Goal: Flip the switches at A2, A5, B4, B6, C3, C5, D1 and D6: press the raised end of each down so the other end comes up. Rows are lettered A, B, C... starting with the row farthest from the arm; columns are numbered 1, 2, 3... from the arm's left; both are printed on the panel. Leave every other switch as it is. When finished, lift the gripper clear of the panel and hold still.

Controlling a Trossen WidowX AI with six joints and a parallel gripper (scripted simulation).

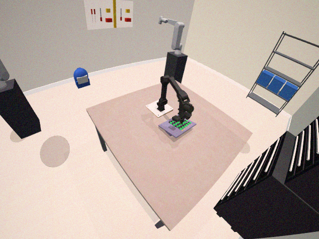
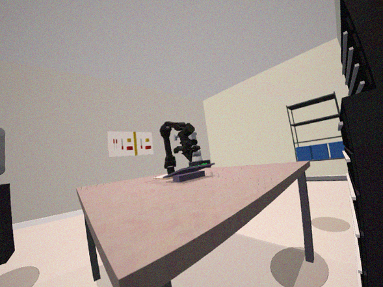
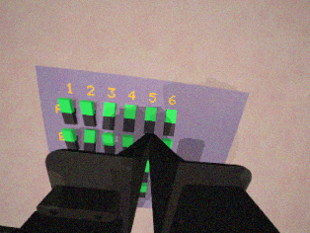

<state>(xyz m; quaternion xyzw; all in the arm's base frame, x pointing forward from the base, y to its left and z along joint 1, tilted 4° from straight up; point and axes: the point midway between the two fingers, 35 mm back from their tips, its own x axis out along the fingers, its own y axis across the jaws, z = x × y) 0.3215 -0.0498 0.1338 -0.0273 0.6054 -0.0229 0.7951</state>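
The purple switch panel [image 1: 164, 126] [image 2: 188, 176] [image 3: 217, 123] lies on the table in front of the arm. Its rocker switches are green and black, with orange column numbers 1 to 6. In the wrist view row A shows fully, from A1 [image 3: 66, 110] to A6 [image 3: 170, 120]. Row B shows only in part. My gripper [image 1: 180, 119] [image 2: 190, 160] [image 3: 150, 137] is shut and empty. Its pointed tip hangs close over the panel, just below A5 [image 3: 151, 118], around row B between columns 4 and 5. The fingers hide the nearer rows.
The arm's white base plate [image 1: 154, 107] lies behind the panel. A grey arm on a black pedestal [image 1: 175, 65] stands past the table's far edge. A metal shelf with blue bins [image 1: 276, 83] and black cabinets [image 1: 270, 200] stand to the right.
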